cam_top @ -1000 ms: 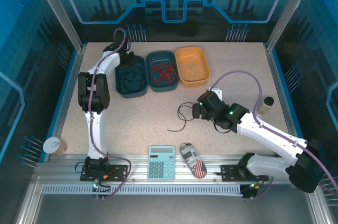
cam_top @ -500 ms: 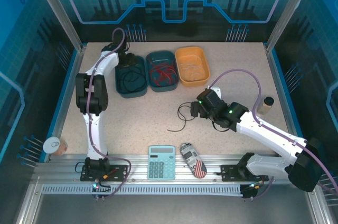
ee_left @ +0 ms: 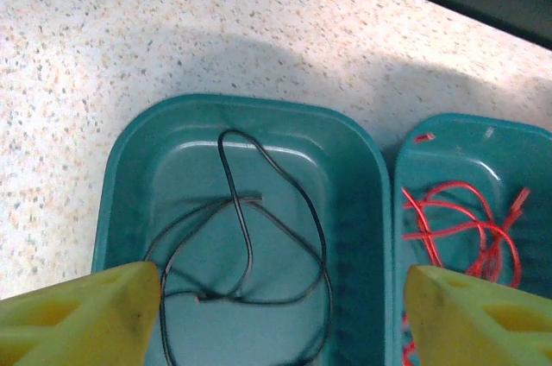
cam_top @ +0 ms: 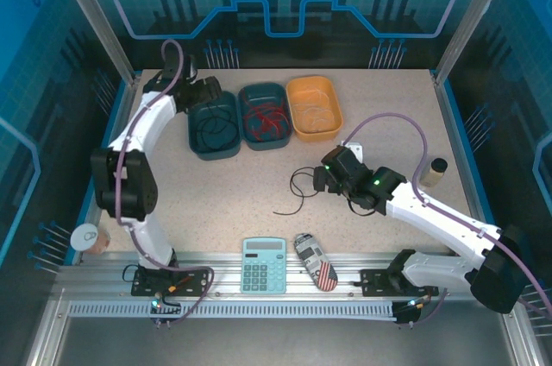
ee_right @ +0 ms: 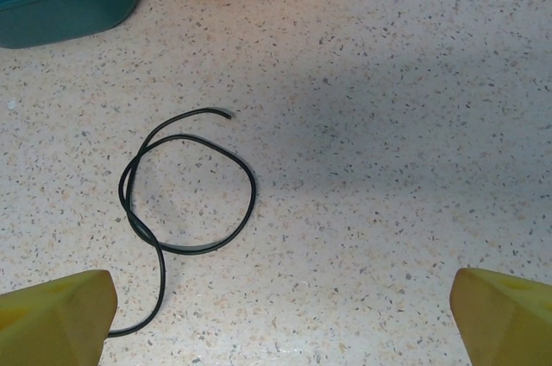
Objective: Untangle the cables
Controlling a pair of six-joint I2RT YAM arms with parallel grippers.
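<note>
Three bins sit near the far edge of the desk: a black cable lies coiled in the left teal bin, red cables in the middle teal bin, a pale cable in the orange bin. The left pincer hangs wide and empty over the black cable. Near the desk's middle a loose black cable lies looped, the right pincer wide and empty above it.

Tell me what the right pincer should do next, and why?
Probably lower onto the black cable and close. The right pincer hangs open above it, and this cable lies loose on the table, while other black cables sit in a teal bin.
</note>
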